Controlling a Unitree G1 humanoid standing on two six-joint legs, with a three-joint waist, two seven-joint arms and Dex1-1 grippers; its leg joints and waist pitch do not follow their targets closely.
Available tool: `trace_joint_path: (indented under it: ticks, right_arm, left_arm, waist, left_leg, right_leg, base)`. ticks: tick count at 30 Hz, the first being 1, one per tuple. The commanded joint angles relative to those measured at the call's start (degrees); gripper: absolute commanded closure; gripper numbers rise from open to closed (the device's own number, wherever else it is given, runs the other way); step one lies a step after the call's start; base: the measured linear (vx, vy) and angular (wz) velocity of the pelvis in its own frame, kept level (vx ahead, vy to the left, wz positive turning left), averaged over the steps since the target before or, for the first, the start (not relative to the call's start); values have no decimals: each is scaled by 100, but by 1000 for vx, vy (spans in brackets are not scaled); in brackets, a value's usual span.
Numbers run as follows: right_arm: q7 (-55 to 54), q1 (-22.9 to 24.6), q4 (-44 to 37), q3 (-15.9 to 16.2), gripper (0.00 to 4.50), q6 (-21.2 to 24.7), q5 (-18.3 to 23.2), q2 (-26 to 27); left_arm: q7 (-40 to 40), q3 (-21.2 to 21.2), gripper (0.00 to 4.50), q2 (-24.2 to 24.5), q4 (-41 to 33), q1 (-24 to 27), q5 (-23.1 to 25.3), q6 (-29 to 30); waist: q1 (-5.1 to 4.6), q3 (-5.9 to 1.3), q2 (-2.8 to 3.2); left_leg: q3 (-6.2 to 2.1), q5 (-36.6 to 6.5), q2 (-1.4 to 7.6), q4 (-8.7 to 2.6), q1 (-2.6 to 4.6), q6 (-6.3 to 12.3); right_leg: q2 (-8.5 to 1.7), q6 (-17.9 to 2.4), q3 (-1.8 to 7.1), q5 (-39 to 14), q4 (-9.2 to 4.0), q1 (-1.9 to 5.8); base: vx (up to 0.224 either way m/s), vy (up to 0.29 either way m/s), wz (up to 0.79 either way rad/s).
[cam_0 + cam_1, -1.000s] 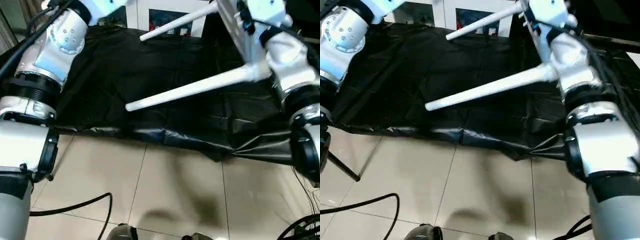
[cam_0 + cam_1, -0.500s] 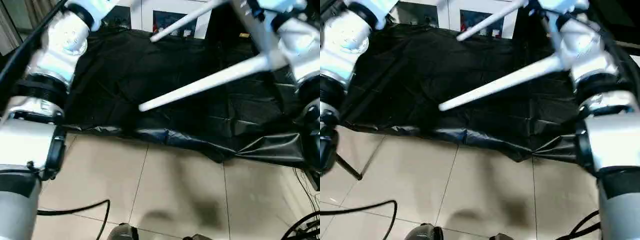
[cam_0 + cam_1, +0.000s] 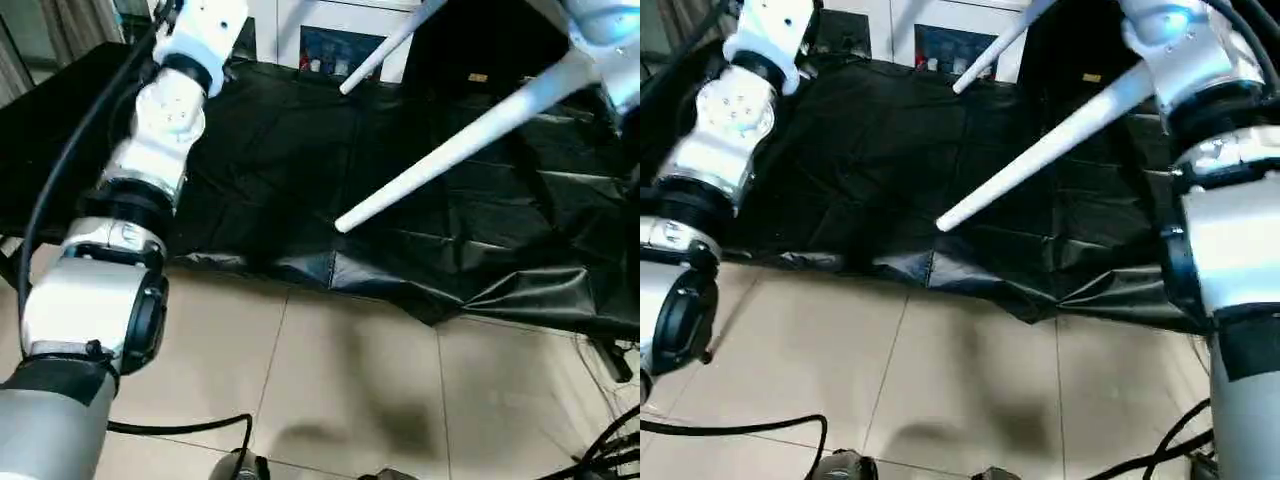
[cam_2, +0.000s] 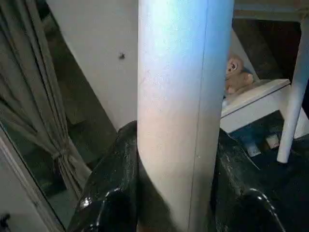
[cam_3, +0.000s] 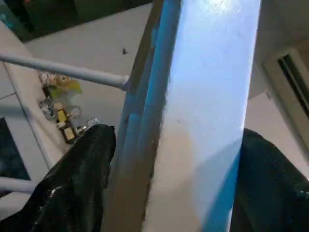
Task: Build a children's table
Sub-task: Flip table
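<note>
Your arms: both raised high over the black sheet point(image 3: 300, 170) | left gripper point(image 4: 174, 212): clenched on a white leg point(image 4: 178, 106) | right gripper point(image 5: 174, 193): fingers straddle the tabletop edge point(image 5: 207, 106), grip unclear | children's table point(image 3: 450, 160): held aloft, white tapered legs angling toward you.

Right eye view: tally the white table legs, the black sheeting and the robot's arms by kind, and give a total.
White tapered plastic table legs: 2
Black plastic sheet: 1
Silver robot arms: 2
Total: 5
</note>
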Motion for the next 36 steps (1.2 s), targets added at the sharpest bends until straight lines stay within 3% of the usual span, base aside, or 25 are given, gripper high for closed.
trace_joint_path:
  ticks: [1,5,7,9,10,13,14,16,17,18,20,23,25,26,28,29,30,31,32,33,34,36]
  right_arm:
    - [-19,-63,60,225,43,-168,-246,148]
    - [81,-12,78,209,42,-464,-226,239]
    - [151,100,58,245,42,-585,-239,314]
    - [140,165,61,277,42,-664,-277,354]
    - [-106,217,11,342,42,-832,-374,347]
    - [-611,291,-93,464,42,-1103,-561,315]
    - [-1001,374,-196,525,42,-1360,-662,293]
    - [-1262,458,-288,538,42,-1605,-722,280]
    - [-1369,499,-337,547,42,-1717,-751,272]
    - [-1715,704,-588,610,42,-2165,-911,249]
    - [-1580,834,-654,560,42,-2337,-808,302]
    - [-1437,928,-685,517,42,-2412,-717,348]
    - [-1072,1251,-662,341,42,-2328,-387,529]
    - [-806,1480,-626,127,42,-2130,-40,691]
    - [-614,1694,-628,-22,42,-2052,222,814]
    - [-419,1940,-602,-143,42,-1936,480,960]
    - [-196,2210,-613,-257,42,-1921,757,1107]
    - [-96,2473,-645,-362,42,-1866,978,1235]
    - [-96,2473,-645,-362,42,-1866,978,1235]
    - [181,3003,-863,-792,42,-1536,1744,1568]
    - [192,3032,-877,-817,42,-1515,1787,1585]
    - [221,3427,-1064,-1113,42,-1223,2263,1787]
  left_arm:
    - [-61,-105,289,-255,67,152,-28,179]
    - [-76,-136,289,-278,73,241,-11,231]
    - [-90,-155,289,-281,66,284,-6,220]
    - [-77,-163,290,-281,72,303,-6,221]
    - [-85,-171,290,-276,87,311,-3,226]
    - [-127,-169,290,-274,91,324,-17,215]
    - [-161,-165,291,-272,96,342,-27,210]
    - [-194,-160,291,-274,102,366,-43,221]
    - [-212,-155,291,-276,115,376,-53,229]
    - [-313,-90,291,-322,191,444,-138,259]
    - [-330,-84,291,-334,230,480,-145,247]
    - [-345,-68,291,-348,250,507,-167,238]
    - [-388,-58,291,-355,357,571,-214,238]
    - [-399,-62,291,-340,423,608,-215,240]
    - [-436,-11,291,-343,478,643,-279,267]
    - [-446,-36,291,-311,518,684,-245,268]
    - [-500,8,291,-301,550,724,-295,274]
    - [-526,-15,291,-265,572,762,-269,273]
    - [-526,-15,291,-265,572,762,-269,273]
    - [-652,-3,291,-232,613,833,-299,274]
    - [-658,-1,291,-231,616,836,-303,277]
    - [-766,-36,291,-203,643,888,-280,260]
  waist:
    - [-77,-452,-28]
    - [-72,-457,-51]
    - [-70,-461,-34]
    - [-64,-463,-38]
    - [-55,-458,-12]
    - [-76,-467,-35]
    - [-78,-462,5]
    - [-74,-487,-23]
    - [-61,-476,-10]
    - [-71,-485,1]
    - [-86,-500,-19]
    - [-88,-493,-19]
    - [-91,-494,-25]
    - [-109,-469,-21]
    - [-106,-474,-41]
    - [-131,-483,-50]
    - [-123,-468,-41]
    - [-134,-443,-67]
    - [-124,-449,-41]
    - [-134,-445,-56]
    - [-114,-442,-26]
    - [-112,-443,-37]
  left_leg:
    - [-213,-1901,288,-396,308,-112]
    - [-213,-1968,286,-398,310,-129]
    - [-224,-1990,288,-410,309,-137]
    - [-214,-2012,291,-407,342,-154]
    - [-218,-2016,294,-413,347,-183]
    - [-229,-2155,289,-431,348,-295]
    - [-239,-2185,290,-447,349,-368]
    - [-228,-2211,281,-429,371,-359]
    - [-217,-2206,277,-425,387,-358]
    - [-219,-2174,268,-418,380,-345]
    - [-231,-2023,256,-424,328,-299]
    - [-221,-2049,258,-414,346,-182]
    - [-217,-1997,262,-414,343,-99]
    - [-223,-2188,265,-442,364,-51]
    - [-250,-2363,280,-466,393,-111]
    - [-263,-2340,288,-476,375,-135]
    - [-262,-2357,295,-486,382,-136]
    - [-262,-2487,302,-500,395,-126]
    - [-278,-2577,312,-512,421,-180]
    - [-272,-2599,303,-517,423,-159]
    - [-287,-2631,330,-532,445,-150]
    - [-281,-2604,337,-551,458,-199]
  right_leg:
    - [-241,-1038,182,-1305,-443,149]
    - [-247,-1026,188,-1139,-434,153]
    - [-252,-1004,188,-1135,-432,163]
    - [-230,-1043,191,-997,-426,141]
    - [-236,-1045,194,-982,-426,133]
    - [-226,-1007,178,-1019,-418,145]
    - [-247,-965,183,-1057,-434,128]
    - [-240,-945,189,-983,-436,133]
    - [-229,-925,194,-946,-448,116]
    - [-222,-936,194,-886,-427,131]
    - [-224,-894,184,-739,-389,200]
    - [-220,-922,187,-738,-420,194]
    - [-221,-961,195,-659,-420,205]
    - [-217,-961,197,-856,-458,203]
    - [-235,-962,183,-1129,-489,207]
    - [-232,-995,185,-1064,-476,217]
    - [-239,-992,189,-1081,-488,207]
    - [-239,-983,193,-1192,-513,185]
    - [-253,-980,188,-1318,-519,183]
    - [-238,-975,190,-1321,-531,187]
    - [-285,-982,210,-1328,-535,179]
    - [-263,-1013,203,-1263,-531,165]
  base:
    - [0,0,0]
    - [0,0,0]
    - [0,0,0]
    - [0,0,0]
    - [0,0,0]
    - [0,0,0]
    - [0,0,0]
    - [0,0,0]
    - [0,0,0]
    - [0,0,0]
    - [0,0,0]
    - [0,0,0]
    - [0,0,0]
    - [0,0,0]
    - [0,0,0]
    - [0,0,0]
    - [0,0,0]
    - [0,0,0]
    - [0,0,0]
    - [0,0,0]
    - [0,0,0]
    - [0,0,0]
